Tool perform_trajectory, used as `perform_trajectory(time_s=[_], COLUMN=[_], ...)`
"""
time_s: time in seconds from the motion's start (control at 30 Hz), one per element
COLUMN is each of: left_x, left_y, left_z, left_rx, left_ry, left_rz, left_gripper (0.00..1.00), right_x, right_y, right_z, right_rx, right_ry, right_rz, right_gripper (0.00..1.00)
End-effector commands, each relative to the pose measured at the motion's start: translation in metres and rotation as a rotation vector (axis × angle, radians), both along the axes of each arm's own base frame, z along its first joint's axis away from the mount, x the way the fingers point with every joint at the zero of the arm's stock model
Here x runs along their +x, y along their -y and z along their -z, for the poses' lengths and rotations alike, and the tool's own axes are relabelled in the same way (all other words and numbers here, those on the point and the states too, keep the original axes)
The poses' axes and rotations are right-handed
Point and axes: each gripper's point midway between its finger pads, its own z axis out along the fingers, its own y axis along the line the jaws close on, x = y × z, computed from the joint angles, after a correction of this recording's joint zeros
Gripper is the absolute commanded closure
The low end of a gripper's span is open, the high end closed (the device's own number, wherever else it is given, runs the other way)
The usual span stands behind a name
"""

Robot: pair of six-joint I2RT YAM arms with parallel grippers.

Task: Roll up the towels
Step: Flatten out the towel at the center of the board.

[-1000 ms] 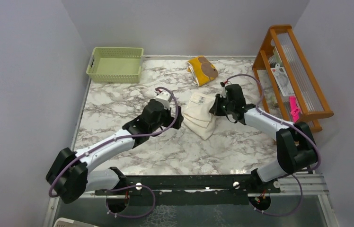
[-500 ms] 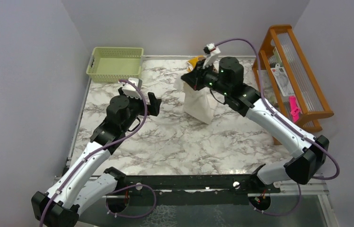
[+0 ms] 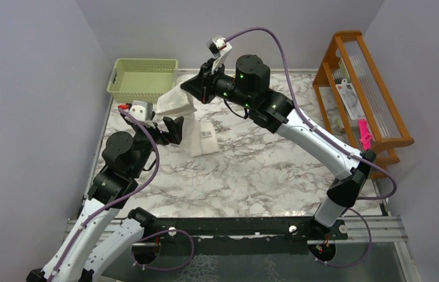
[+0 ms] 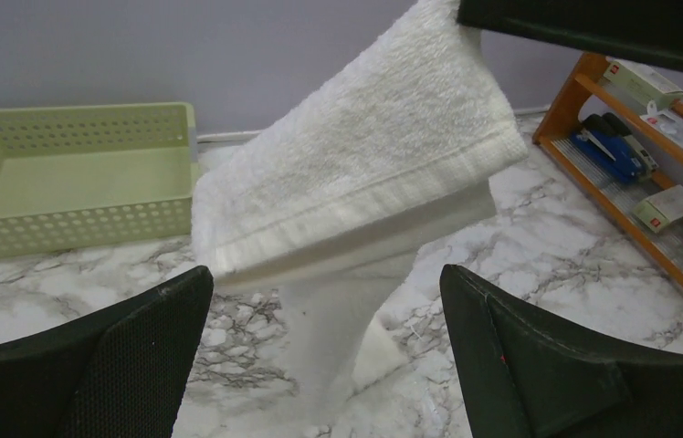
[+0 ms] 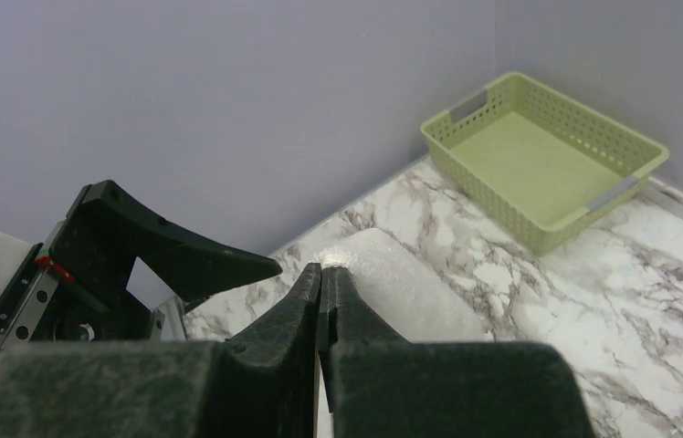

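Marble table (image 3: 252, 176), grey walls around. Up at the far left, beside the green basket (image 3: 144, 79), the right gripper (image 3: 189, 88) is pinched tight on a top edge of the cream-white towel (image 3: 192, 126). The towel hangs down, and its lower end rests on the marble. The left gripper (image 3: 175, 124) gapes wide just beside it on the near left (touching or not, I can't tell).

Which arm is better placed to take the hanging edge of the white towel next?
Left. The left gripper is open and faces the white towel at its hanging edge. The right gripper is shut on the towel's top, holding it up.
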Motion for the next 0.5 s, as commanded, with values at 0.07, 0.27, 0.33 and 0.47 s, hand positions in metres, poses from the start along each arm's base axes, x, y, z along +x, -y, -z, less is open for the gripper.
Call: perform_trajectory(time_s=[0.07, 0.27, 0.33, 0.47], left_x=[0.002, 0.007, 0.008, 0.010], left_y=[-0.010, -0.001, 0.001, 0.012], left_z=[0.001, -0.002, -0.008, -0.012], left_rx=[0.031, 0.053, 0.058, 0.069], left_ry=[0.015, 0.058, 0.083, 0.109], left_rz=[-0.044, -0.005, 0.006, 0.060], left_gripper=[0.01, 0.01, 0.01, 0.04], right_x=[-0.009, -0.020, -0.022, -0.025], right_y=[0.005, 0.009, 0.010, 0.008], right_z=[-0.019, -0.013, -0.012, -0.011], right_rx=[0.035, 0.038, 0.037, 0.039], right_ry=[0.038, 0.017, 0.013, 0.004], right_rz=[-0.022, -0.053, -0.062, -0.080], right_gripper=[0.99, 0.99, 0.99, 0.99])
